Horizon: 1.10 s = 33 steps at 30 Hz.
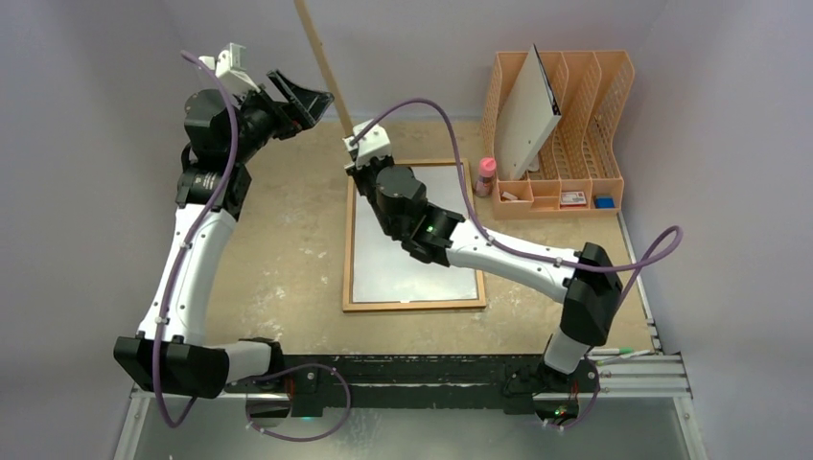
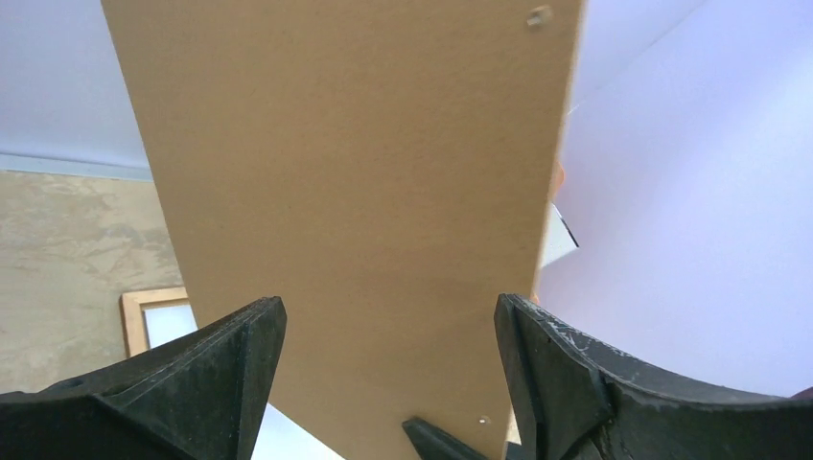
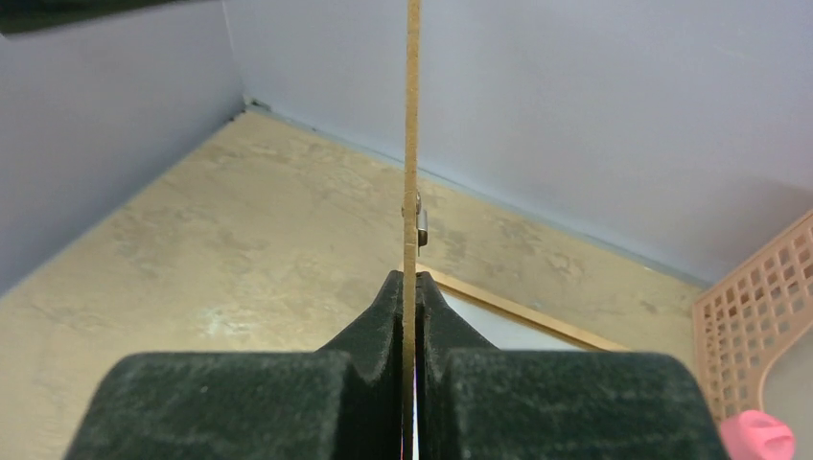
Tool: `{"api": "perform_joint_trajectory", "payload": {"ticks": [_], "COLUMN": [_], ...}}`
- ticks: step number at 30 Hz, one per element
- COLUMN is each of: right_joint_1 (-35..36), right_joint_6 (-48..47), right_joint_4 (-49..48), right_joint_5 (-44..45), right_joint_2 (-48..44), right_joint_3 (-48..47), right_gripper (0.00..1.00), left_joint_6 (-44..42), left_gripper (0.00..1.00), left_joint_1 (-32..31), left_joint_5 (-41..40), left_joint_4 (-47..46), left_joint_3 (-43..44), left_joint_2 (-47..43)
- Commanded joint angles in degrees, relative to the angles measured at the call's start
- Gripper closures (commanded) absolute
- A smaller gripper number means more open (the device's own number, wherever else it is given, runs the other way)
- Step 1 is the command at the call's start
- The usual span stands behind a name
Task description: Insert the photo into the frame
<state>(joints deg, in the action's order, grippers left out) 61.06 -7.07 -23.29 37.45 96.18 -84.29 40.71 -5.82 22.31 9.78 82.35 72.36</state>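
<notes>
The light wooden frame [image 1: 412,306] lies flat at mid-table with a pale pane inside; its corner [image 2: 144,302] and far rail [image 3: 518,309] show in the wrist views. My right gripper [image 1: 353,139] [image 3: 413,283] is shut on the lower edge of a plain brown backing board [image 1: 324,67] [image 3: 413,144], which stands upright over the frame's far left corner. A small metal clip [image 3: 419,218] sits on the board. My left gripper [image 1: 309,99] [image 2: 388,316] is open beside the board's broad face [image 2: 364,192], with nothing between its fingers. The photo's printed side shows in no view.
An orange desk organizer [image 1: 585,125] stands at the back right with a pale sheet [image 1: 527,115] leaning in one slot and small items in its front tray. A pink bottle [image 1: 486,175] stands between it and the frame. Lilac walls enclose the table.
</notes>
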Motion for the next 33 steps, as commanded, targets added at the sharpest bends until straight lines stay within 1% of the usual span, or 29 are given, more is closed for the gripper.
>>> {"api": "perform_joint_trajectory", "payload": {"ticks": [1,6,10,14,18,20,21,22,24,26,31,33], "right_joint_1": [0.98,1.8,3.24,5.73,8.17,9.31,9.72,10.1,10.52,10.74,10.75,10.75], "right_joint_6": [-5.37,-7.44,-12.05,-21.83,-33.44,-38.96,-40.19,-42.42,-44.28,-45.17,-44.83,-45.02], "right_joint_4": [-9.31,-11.18,-15.04,-23.24,-33.12,-37.19,-39.04,-40.46,-41.76,-42.11,-40.93,-41.37], "right_joint_5": [2.77,3.65,5.73,9.74,12.77,13.8,14.15,14.49,14.95,15.17,15.46,16.17], "right_joint_2": [0.45,2.86,4.63,7.11,10.48,12.42,13.16,13.85,15.1,15.9,15.93,15.83], "right_joint_3": [-4.85,-5.4,-5.67,-5.6,-5.97,-6.46,-6.8,-7.22,-8.34,-8.94,-9.06,-8.68], "right_gripper": [1.0,1.0,1.0,1.0,1.0,1.0,1.0,1.0,1.0,1.0,1.0,1.0], "left_joint_6": [-2.24,-1.76,-0.92,0.69,0.16,-0.37,-0.56,-0.67,-0.72,-0.8,-0.97,-0.98], "left_gripper": [0.16,0.16,0.16,0.22,0.27,0.3,0.32,0.34,0.43,0.56,0.82,0.95], "left_joint_1": [-0.42,-0.42,-0.42,-0.42,-0.43,-0.42,-0.42,-0.42,-0.42,-0.42,-0.42,-0.42], "left_joint_5": [-4.25,-6.35,-8.97,-13.53,-17.61,-19.47,-20.09,-20.36,-20.46,-20.46,-20.81,-20.36], "left_joint_4": [-1.19,-1.23,-0.56,6.75,13.84,15.75,16.23,16.59,17.34,18.19,18.84,18.48], "left_joint_3": [2.2,0.63,0.23,2.26,5.27,5.54,5.54,5.52,5.61,5.87,5.99,5.92], "left_joint_2": [-2.97,-4.73,-5.5,-4.48,-3.46,-3.98,-4.31,-4.56,-4.76,-5.01,-5.4,-5.31]}}
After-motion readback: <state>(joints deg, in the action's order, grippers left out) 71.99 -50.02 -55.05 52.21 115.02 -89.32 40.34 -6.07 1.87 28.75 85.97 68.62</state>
